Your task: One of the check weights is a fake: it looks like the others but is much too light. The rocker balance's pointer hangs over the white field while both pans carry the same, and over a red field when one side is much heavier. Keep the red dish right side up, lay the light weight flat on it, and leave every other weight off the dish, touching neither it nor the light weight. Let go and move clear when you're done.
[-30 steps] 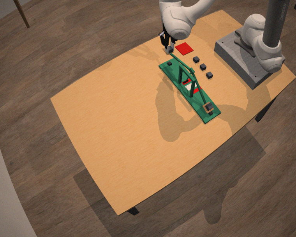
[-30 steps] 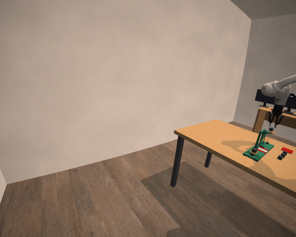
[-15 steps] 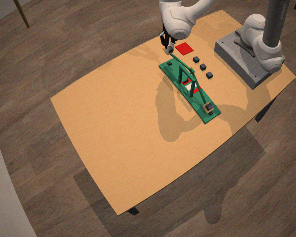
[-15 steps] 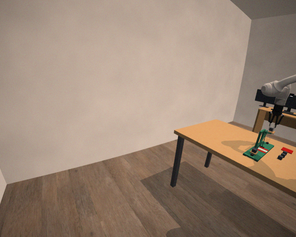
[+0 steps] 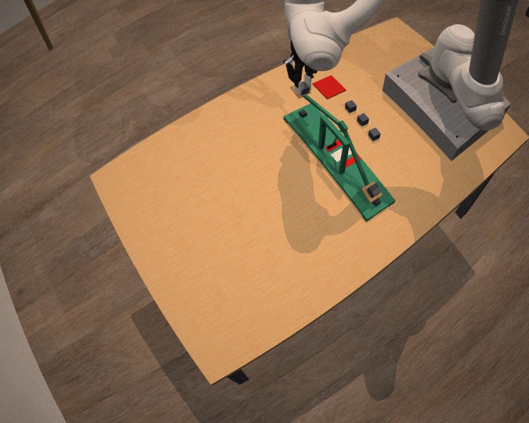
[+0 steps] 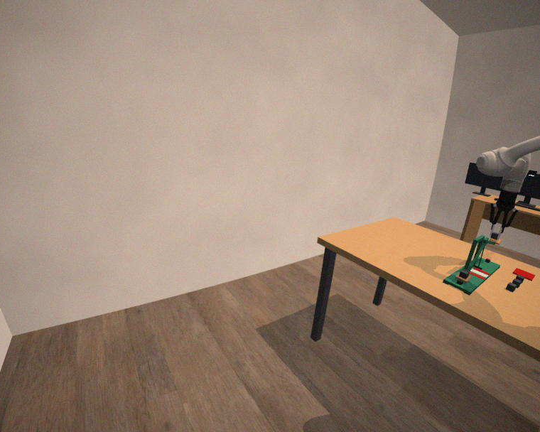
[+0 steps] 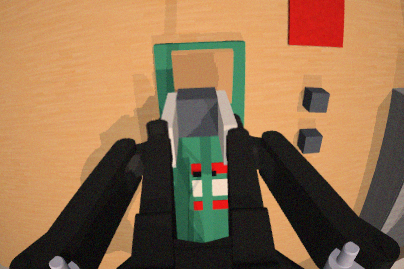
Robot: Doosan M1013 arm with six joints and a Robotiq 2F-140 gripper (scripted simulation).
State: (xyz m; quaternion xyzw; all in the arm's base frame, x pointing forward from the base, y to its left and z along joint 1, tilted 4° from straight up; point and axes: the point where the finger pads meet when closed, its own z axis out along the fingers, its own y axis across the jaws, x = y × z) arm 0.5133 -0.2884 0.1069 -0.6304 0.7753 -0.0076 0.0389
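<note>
Progress: sorting stage, judged unfinished. The flat square red dish lies on the tan wooden table, with 0 weights on it. Placement remains to be done.

Weights: 5 dark grey cubes counted. 3 stand apart in a row beside the green rocker balance; 1 sits in the low tan square pan; 1 is the held dark grey cube, at the raised tan square pan. Cannot tell whether its underside touches that pan.

Reading: beam strongly tilted, black pointer over 1 red field, at the raised-pan side. Not a trustworthy comparison, in my judgement, while 1 cube is gripped. Identity of the fake: cannot tell by look.

Pose: white jointed arm reaches over the table, wrist above the raised end of the balance, black two-finger gripper pointing down. Its pale pads pinch the cube from 2 sides.

Next, if this cube is the light one: lift clear of the pan, carry to the dish, lower flat. Risk: snagging the pan or beam on the way out.
</note>
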